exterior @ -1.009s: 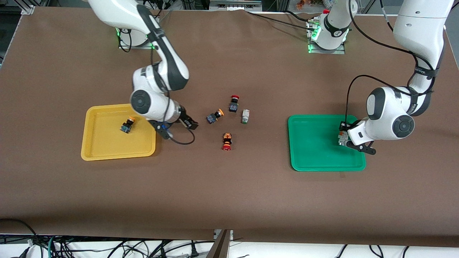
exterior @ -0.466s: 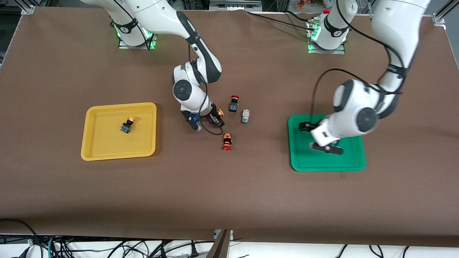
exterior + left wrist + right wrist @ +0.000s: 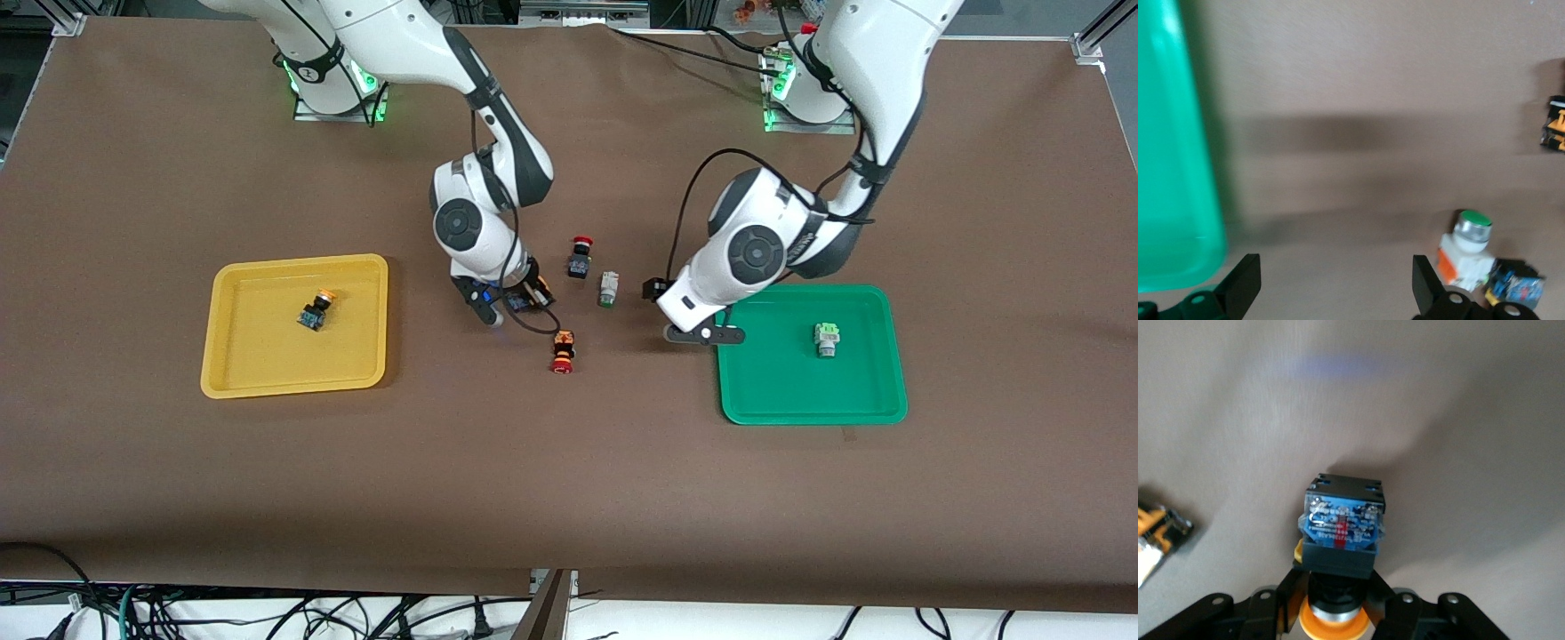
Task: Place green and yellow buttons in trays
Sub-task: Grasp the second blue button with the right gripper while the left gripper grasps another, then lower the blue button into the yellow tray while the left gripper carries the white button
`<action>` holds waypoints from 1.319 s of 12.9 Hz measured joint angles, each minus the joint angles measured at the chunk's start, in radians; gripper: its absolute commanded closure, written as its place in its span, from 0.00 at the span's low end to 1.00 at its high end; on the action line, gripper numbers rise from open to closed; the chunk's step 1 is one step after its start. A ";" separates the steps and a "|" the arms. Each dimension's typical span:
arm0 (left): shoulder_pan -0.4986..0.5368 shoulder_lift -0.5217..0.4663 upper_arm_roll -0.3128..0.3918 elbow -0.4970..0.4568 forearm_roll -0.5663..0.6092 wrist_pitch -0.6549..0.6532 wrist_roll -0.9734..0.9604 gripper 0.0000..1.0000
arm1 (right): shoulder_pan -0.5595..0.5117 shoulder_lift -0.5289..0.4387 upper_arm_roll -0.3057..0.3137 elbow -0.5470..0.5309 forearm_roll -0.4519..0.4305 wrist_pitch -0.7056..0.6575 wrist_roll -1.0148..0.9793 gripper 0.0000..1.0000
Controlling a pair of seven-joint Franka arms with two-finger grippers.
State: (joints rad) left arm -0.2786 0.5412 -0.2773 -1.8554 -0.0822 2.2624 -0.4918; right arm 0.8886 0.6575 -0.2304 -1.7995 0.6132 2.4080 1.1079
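My right gripper [image 3: 526, 299] is down at the table's middle, shut on a yellow button [image 3: 532, 293]; in the right wrist view its fingers [image 3: 1281, 597] clamp the neck under the blue-black base [image 3: 1341, 527]. Another yellow button [image 3: 316, 311] lies in the yellow tray [image 3: 240, 373]. My left gripper [image 3: 680, 313] is open and empty over the table, between the green tray [image 3: 765, 391] and a white green-ended button [image 3: 608, 289], which also shows in the left wrist view [image 3: 1468, 250] beside one finger [image 3: 1425, 290]. A second white-and-green button [image 3: 827, 338] lies in the green tray.
A red-capped black button [image 3: 580, 258] stands just farther from the front camera than the held button. A red-capped button with an orange-and-black body [image 3: 562, 351] lies nearer to that camera, and shows in the right wrist view [image 3: 1158, 537]. The green tray's corner [image 3: 1171, 167] shows in the left wrist view.
My left gripper let go of a white-and-green button in the green tray and moved out toward the table's middle. My right gripper moved from the yellow tray to the yellow button and shut on it.
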 measured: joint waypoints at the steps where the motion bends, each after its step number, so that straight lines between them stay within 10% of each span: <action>1: -0.025 0.019 0.000 0.000 0.000 0.030 -0.037 0.00 | 0.000 -0.024 -0.047 0.003 0.000 -0.078 -0.048 1.00; 7: -0.119 0.060 0.003 0.001 0.000 0.091 -0.181 0.00 | -0.019 -0.113 -0.460 -0.054 -0.009 -0.463 -0.715 1.00; 10: -0.149 0.074 0.005 0.001 0.005 0.110 -0.229 0.00 | -0.061 -0.072 -0.487 -0.125 0.006 -0.393 -0.880 0.99; 12: -0.165 0.084 0.005 0.004 0.029 0.127 -0.268 0.18 | -0.069 -0.033 -0.484 -0.128 0.070 -0.376 -0.930 0.74; 13: -0.172 0.086 0.005 0.004 0.048 0.132 -0.289 0.47 | -0.069 -0.018 -0.480 -0.127 0.098 -0.365 -0.945 0.31; 14: -0.176 0.086 0.005 0.005 0.060 0.134 -0.302 0.58 | -0.069 -0.004 -0.477 -0.127 0.123 -0.349 -0.957 0.10; 17: -0.178 0.094 0.010 0.005 0.069 0.135 -0.317 0.70 | -0.066 0.006 -0.475 -0.113 0.144 -0.341 -0.963 0.01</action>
State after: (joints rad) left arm -0.4570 0.6348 -0.2670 -1.8499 -0.0133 2.3970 -0.8086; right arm 0.8229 0.6633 -0.7058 -1.9123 0.7573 2.0668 0.1454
